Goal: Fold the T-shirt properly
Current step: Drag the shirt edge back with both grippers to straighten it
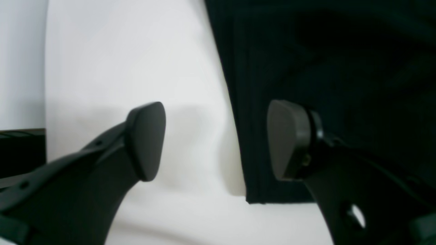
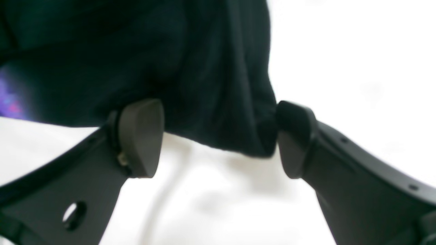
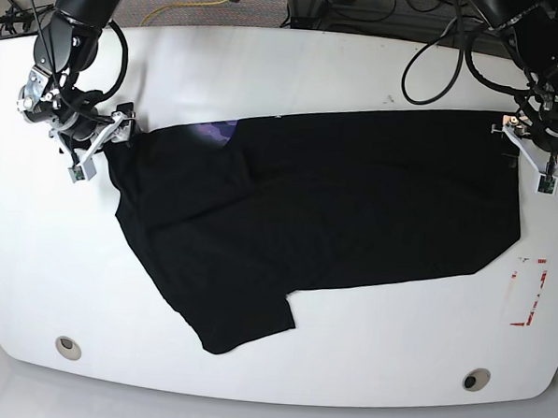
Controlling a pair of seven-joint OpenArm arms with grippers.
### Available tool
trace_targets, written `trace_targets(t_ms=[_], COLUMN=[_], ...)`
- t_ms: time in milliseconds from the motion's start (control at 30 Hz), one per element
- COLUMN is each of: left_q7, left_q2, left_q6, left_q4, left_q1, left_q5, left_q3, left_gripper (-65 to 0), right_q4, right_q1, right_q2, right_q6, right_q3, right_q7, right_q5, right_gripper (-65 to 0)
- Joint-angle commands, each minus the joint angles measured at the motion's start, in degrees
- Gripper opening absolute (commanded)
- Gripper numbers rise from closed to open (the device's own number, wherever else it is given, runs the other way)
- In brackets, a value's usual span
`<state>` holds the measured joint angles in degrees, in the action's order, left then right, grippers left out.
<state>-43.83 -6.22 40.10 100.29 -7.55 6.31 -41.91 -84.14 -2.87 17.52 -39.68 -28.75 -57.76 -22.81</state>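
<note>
- Large plain black soft-fabric T-shirt (image 3: 335, 207) lies folded in half lengthwise across the white rounded table (image 3: 268, 68), long axis side to side; faint purple inside the neck shows near the base view's left end. One sleeve lies toward the front edge, and the cloth looks creased around the middle.
- Step in hand, as I judge it: the shirt has been folded in half lengthwise and both ends let go — the first fold is made, so the task is under way.
- Left gripper (image 1: 216, 141), at the base view's right end: jaws stand wide apart and hold nothing. In its wrist view one pad is over bare table, the other over the cloth, with the shirt's straight edge and a corner between them.
- Right gripper (image 2: 218, 137), at the base view's left end, by the neck and shoulder: jaws wide apart, gripping nothing. A bunched lobe of black fabric shows between the pads, below them; it is not pinched.
- Pose: both arms reach in from the far corners, wrists bent down, claws raised over the shirt's two ends and well apart.
- Next move, my guess: smooth the creased middle, then take fresh grips on one long edge — both claws closing on cloth together — and carry it over evenly, since soft fabric will drag and bunch.
</note>
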Motion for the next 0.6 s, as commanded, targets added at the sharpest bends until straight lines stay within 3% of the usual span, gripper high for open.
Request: trace_targets(t_ms=[0,200,467,567], left_q7=[1.24,1.24,1.33,1.59], left_q2=[-0.68,-0.86,-0.68,-0.68], left_q6=[-0.1,-0.1,-0.1,-0.1], left_q4=[0.24,-3.81,-8.29,-10.22], left_q1=[-0.23,-1.9,-3.22,-2.95], left_q5=[-0.64,-0.64,-0.72,-0.72], left_q3=[-1.12,-3.58,-3.76,-3.76], left_gripper=[-21.0,-21.0,-21.1,-25.7], right_q4=[0.75,1.11,0.75,0.75], right_q1=[0.9,1.25,1.16,0.98], right_q2=[0.55,-1.21,-1.3,-1.3], right_q6=[-0.32,-0.32,-0.32,-0.32], right_q3=[-0.3,-0.21,-0.13,-0.13], right_q7=[1.63,2.94,2.94,2.94], right_q5=[0.08,0.52,0.17,0.17], right_gripper=[-18.4,-29.6,-31.4,-44.4])
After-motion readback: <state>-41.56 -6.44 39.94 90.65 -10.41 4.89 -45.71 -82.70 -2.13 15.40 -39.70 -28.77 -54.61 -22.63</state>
